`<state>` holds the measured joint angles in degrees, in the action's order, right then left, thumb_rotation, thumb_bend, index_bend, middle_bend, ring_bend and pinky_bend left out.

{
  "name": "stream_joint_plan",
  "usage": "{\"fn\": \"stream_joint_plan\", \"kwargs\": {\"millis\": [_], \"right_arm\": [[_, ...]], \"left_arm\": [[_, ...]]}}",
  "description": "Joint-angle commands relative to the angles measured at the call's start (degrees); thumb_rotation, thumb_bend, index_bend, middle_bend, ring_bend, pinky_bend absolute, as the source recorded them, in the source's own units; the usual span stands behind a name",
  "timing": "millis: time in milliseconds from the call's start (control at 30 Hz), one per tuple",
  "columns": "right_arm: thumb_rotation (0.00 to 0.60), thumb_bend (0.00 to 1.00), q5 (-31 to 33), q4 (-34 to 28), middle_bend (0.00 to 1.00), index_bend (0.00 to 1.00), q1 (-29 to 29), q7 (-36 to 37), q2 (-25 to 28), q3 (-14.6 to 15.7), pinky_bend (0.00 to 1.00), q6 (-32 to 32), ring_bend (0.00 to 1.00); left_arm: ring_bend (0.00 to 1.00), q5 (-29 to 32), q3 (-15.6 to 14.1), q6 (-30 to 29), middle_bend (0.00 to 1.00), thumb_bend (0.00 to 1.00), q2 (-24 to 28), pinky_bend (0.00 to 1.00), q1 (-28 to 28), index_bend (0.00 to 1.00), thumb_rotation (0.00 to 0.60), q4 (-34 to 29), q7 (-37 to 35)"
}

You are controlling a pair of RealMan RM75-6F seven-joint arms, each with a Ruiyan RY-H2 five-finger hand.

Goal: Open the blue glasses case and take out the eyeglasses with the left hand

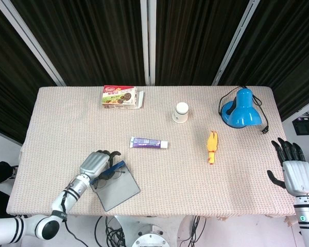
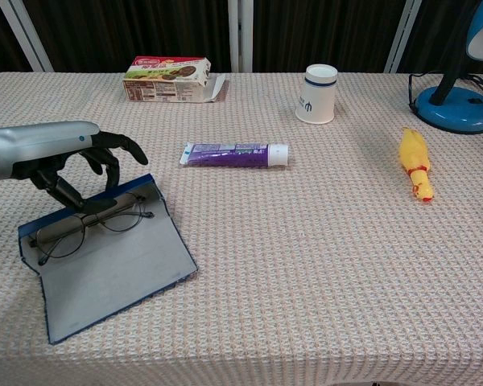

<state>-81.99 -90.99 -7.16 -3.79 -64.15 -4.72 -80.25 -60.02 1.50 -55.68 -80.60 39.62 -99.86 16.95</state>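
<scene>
Eyeglasses (image 2: 87, 227) lie in the open blue glasses case (image 2: 113, 265) near the table's front left corner; left hand (image 2: 60, 157), fingers gripping the case's blue edge, should probably pinch the frame firmly before lifting straight up.

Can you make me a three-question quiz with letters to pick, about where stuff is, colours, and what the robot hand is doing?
1. Where is the purple toothpaste tube?
A. Middle of the table
B. Inside the case
C. Under the lamp

2. What colour is the rubber chicken toy?
A. Green
B. Yellow
C. Blue

3. How is the flat blue glasses case now?
A. Closed
B. Open, with the thin wire-framed eyeglasses lying on it
C. Open and empty

Answers:
1 A, it lies alone mid-table.
2 B, yellow with a little red.
3 B, the lid lies flat; the left robot hand grips the case's edge.
</scene>
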Motion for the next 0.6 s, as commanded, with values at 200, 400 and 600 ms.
{"fn": "stream_joint_plan", "kwargs": {"millis": [200, 400, 600], "right_arm": [[0.6, 0.24, 0.2, 0.3, 0.0, 0.0, 0.0, 0.1, -0.2, 0.0, 0.0, 0.1, 0.0], [0.6, 0.24, 0.3, 0.5, 0.0, 0.0, -0.1, 0.2, -0.3, -0.1, 0.0, 0.2, 0.0], [0.6, 0.24, 0.4, 0.6, 0.0, 0.0, -0.1, 0.2, -0.3, -0.1, 0.0, 0.3, 0.0]], "left_arm": [[0.25, -9.5, -1.3, -5.6, 0.6, 0.36, -3.4, 0.26, -1.5, 0.22, 0.6, 6.0, 3.3], [0.26, -15.4, -1.6, -8.8, 0.62, 0.36, -5.2, 0.26, -2.2, 0.23, 0.6, 9.9, 4.7], [0.26, -18.9, -1.5, -10.4, 0.63, 0.36, -6.4, 0.26, -2.5, 0.23, 0.6, 13.0, 6.0]]}}
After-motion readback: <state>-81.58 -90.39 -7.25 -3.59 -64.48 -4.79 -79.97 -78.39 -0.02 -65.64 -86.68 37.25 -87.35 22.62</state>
